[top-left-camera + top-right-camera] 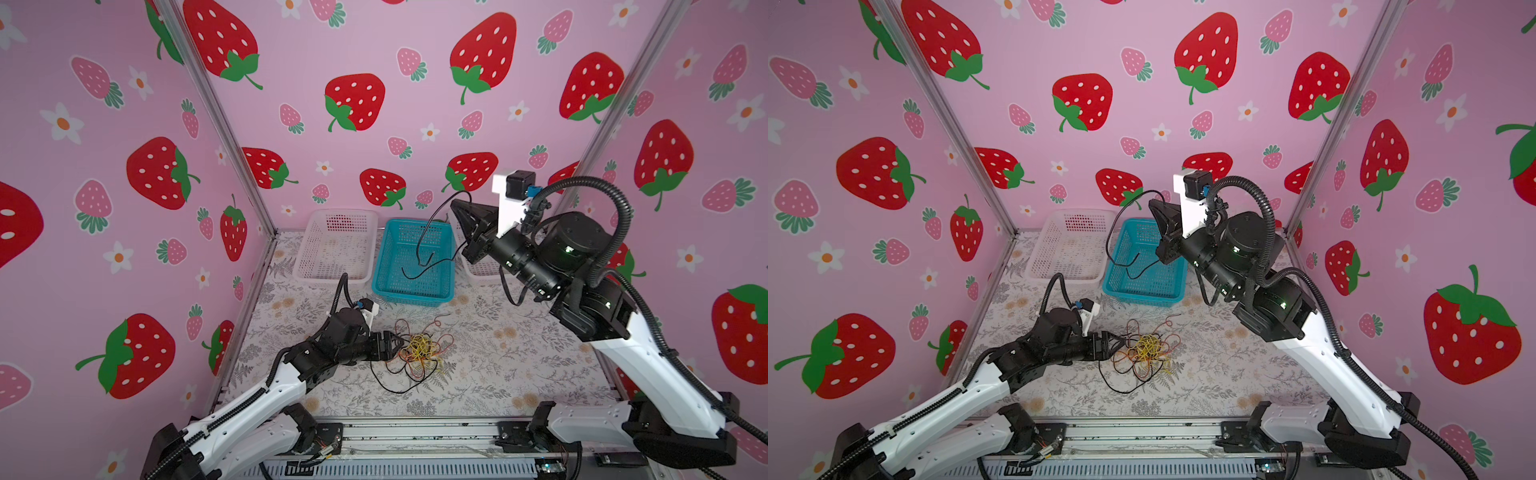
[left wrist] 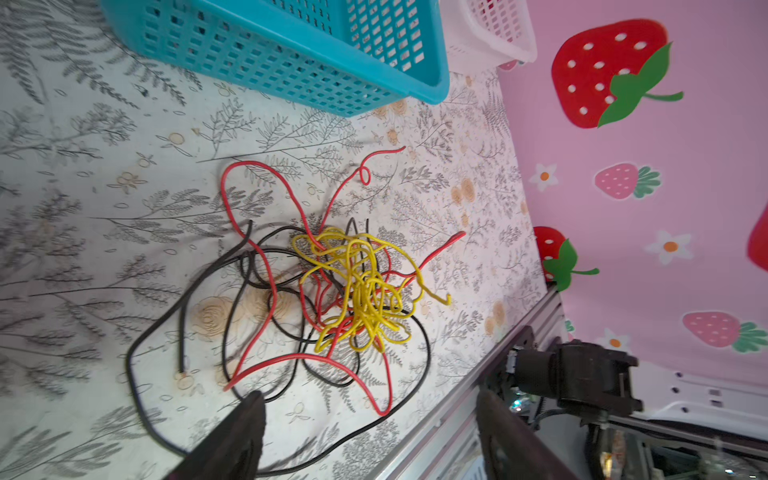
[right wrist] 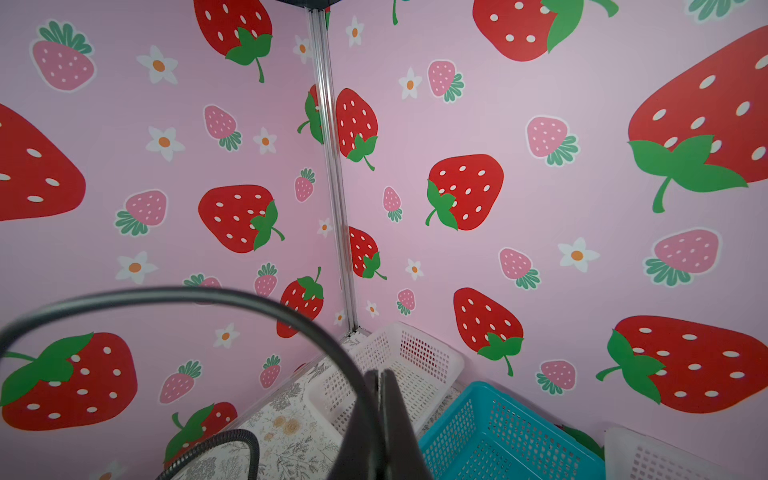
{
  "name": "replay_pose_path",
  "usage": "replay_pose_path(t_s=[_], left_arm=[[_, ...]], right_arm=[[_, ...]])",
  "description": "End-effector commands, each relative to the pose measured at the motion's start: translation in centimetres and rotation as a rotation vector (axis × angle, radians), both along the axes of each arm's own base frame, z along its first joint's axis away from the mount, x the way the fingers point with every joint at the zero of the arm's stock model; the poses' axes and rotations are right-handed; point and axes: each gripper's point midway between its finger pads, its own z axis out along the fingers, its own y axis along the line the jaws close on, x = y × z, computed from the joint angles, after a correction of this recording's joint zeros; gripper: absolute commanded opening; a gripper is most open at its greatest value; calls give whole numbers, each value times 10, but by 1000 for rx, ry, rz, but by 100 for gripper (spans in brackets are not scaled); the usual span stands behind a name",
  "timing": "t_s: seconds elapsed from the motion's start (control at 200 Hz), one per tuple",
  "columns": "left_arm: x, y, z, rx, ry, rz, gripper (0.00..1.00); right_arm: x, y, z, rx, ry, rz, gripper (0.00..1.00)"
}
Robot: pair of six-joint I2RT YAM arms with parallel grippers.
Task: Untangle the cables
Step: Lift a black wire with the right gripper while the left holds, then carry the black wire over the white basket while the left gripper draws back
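The left hand (image 1: 397, 341) is held spread wide and empty; the tangle of cables (image 1: 419, 351), red, yellow and black, lies on the desk (image 1: 519, 353) just ahead of it. The right hand (image 1: 454, 203) is clamped on a black cable (image 1: 419, 240), which hangs below it over the blue basket (image 1: 411, 297).

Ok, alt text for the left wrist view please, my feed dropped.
A knot of red, yellow and black cables lies on the floral table, ahead of the open left gripper, which holds nothing. A blue basket stands beyond the knot.
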Motion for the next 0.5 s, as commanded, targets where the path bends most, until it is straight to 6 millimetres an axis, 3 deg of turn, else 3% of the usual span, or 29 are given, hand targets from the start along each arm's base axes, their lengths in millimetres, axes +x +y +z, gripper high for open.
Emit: replay_pose_path(t_s=[0.0, 0.095, 0.27, 0.495], left_arm=[[16, 21, 39, 91, -144, 56, 90], [23, 45, 57, 197, -206, 112, 100], [38, 86, 86, 370, -349, 208, 99], [56, 147, 94, 626, -518, 405, 99]], right_arm=[[25, 3, -14, -66, 12, -51, 0], [45, -3, -17, -55, 38, -58, 0], [68, -14, -15, -21, 70, -43, 0], [79, -21, -10, 12, 80, -51, 0]])
